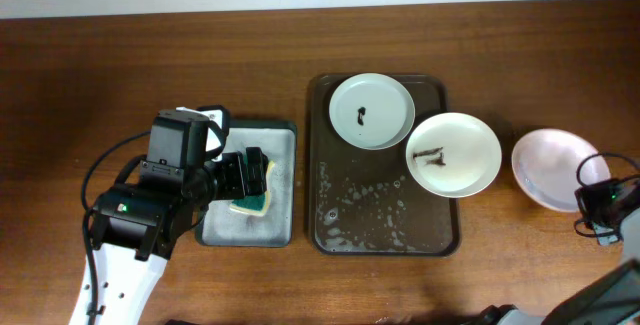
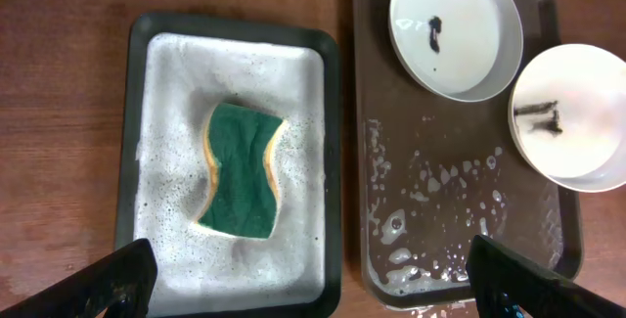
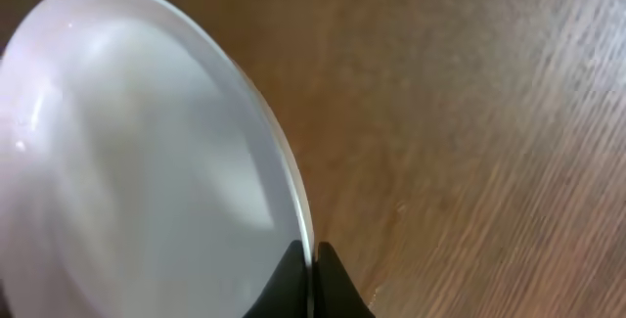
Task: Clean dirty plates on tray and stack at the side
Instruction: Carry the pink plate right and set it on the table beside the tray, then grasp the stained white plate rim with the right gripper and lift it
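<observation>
The dark brown tray [image 1: 382,237] holds two dirty white plates. One plate [image 1: 372,110] sits at its back left, also in the left wrist view [image 2: 455,29]. The other plate [image 1: 453,153] overlaps the tray's right rim, also in the left wrist view [image 2: 575,113]. Both carry dark smears. A third clean plate [image 1: 548,168] is held above the table to the right. My right gripper [image 3: 311,259] is shut on this plate's rim [image 3: 147,161]. My left gripper [image 2: 313,284] is open and empty above the sponge tray.
A smaller dark sponge tray [image 1: 280,227] with grey suds lies left of the big tray, also in the left wrist view [image 2: 235,259]. A green and yellow sponge [image 2: 240,169] lies in it. Suds cover the big tray's front half [image 2: 430,220].
</observation>
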Robot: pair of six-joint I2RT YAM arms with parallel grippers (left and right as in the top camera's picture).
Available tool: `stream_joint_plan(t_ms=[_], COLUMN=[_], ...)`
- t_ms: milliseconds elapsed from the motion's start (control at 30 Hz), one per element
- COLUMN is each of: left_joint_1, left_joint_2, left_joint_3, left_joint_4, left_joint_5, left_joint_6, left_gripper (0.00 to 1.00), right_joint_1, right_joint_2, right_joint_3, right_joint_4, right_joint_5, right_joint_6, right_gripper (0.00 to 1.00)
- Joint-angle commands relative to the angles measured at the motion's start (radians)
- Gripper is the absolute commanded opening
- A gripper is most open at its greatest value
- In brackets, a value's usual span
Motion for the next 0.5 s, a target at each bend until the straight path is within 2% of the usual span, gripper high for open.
stream_joint_plan(t_ms=[0,33,100,167,233,300,400,467], left_joint_1=[0.003,0.003,0.003,0.003,0.003,0.003,0.003,0.003], left_joint_2=[-0.004,-0.004,-0.004,-0.004,-0.004,-0.004,-0.004,-0.004], left_joint_3=[0.015,0.015,0.015,0.015,0.015,0.015,0.015,0.015], left_joint_4=[0.002,0.002,0.002,0.002,0.002,0.002,0.002,0.002], left_joint_5=[0.007,0.008,0.008,0.008,0.008,0.008,0.008,0.008], left_joint_6=[0.008,0.008,0.008,0.008,0.008,0.008,0.008,0.008], left_gripper=[0.99,1.0,0.99,0.99,0.99,0.99,0.99,0.99], right_joint_1=[-0.031,-0.028,-0.007,0.041,0.116,0.206,0.342,0.429], right_joint_2=[0.002,-0.005,-0.019,-0.031,-0.039,-0.039,-0.039,-0.027], right_joint_3=[0.013,0.014,0.014,0.022,0.027,0.026,0.026,0.026], right_joint_4=[0.01,0.011,0.082,0.117,0.094,0.061,0.071,0.103], right_joint_5=[-0.048,-0.119,-0.404,-0.553,-0.556,-0.435,-0.192,-0.092], right_joint_6=[-0.011,-0.012,-0.108,-0.167,-0.24,-0.28,-0.28,-0.342], right_gripper=[0.5,0.61,0.78,0.77,0.74,0.71,0.6,0.51])
